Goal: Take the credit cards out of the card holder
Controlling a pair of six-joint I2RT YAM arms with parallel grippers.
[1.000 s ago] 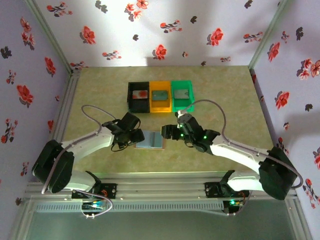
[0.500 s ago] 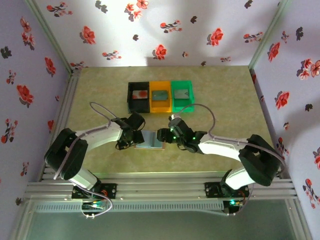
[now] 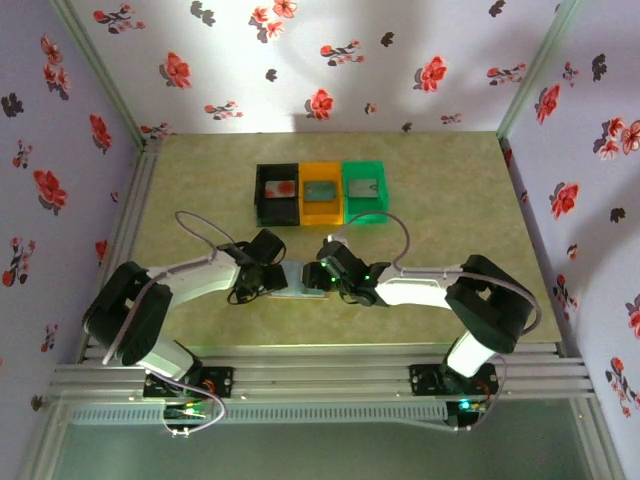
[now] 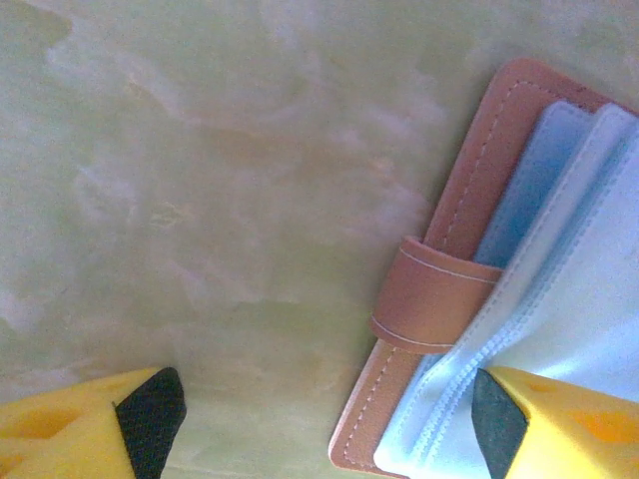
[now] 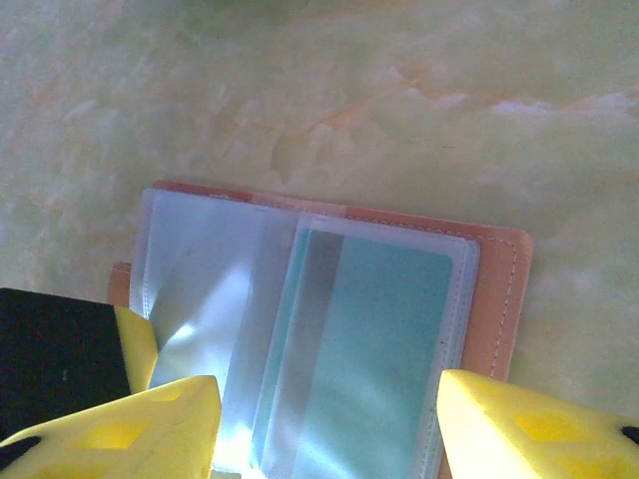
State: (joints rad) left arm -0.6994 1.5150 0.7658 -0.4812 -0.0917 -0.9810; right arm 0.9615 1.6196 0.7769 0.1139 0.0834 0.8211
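The two arms reach inward from their bases at the near edge of the bench (image 3: 200, 200) and meet over the card holder (image 3: 298, 288). It lies open and flat on the bench, a little nearer than the middle. The left fingers (image 3: 272, 278) are at its left end and the right fingers (image 3: 318, 276) at its right end, close together with the holder between them.

In the left wrist view the left fingers stand wide apart and hold nothing. One black-padded tip (image 4: 150, 424) hangs over bare bench. The other (image 4: 499, 419) is over the clear plastic sleeves at the holder's edge, and I cannot tell whether it touches them. The holder's tan stitched cover shows here, with a small tan strap (image 4: 434, 294) folded over its edge.

In the right wrist view the right fingers are spread, one on each side of the stack of sleeves, with nothing gripped. I cannot tell whether they touch the holder. A pale blue-green card (image 5: 384, 349) with a grey stripe along one side sits inside the clear sleeve on the right. The sleeve to its left is full of glare, so what it holds is unclear.

Farther back, three bins stand side by side in a row: black (image 3: 277, 195), orange (image 3: 321, 193) and green (image 3: 364, 190). Each has a small flat thing inside. Behind them rise walls (image 3: 330, 60) printed with red flowers.
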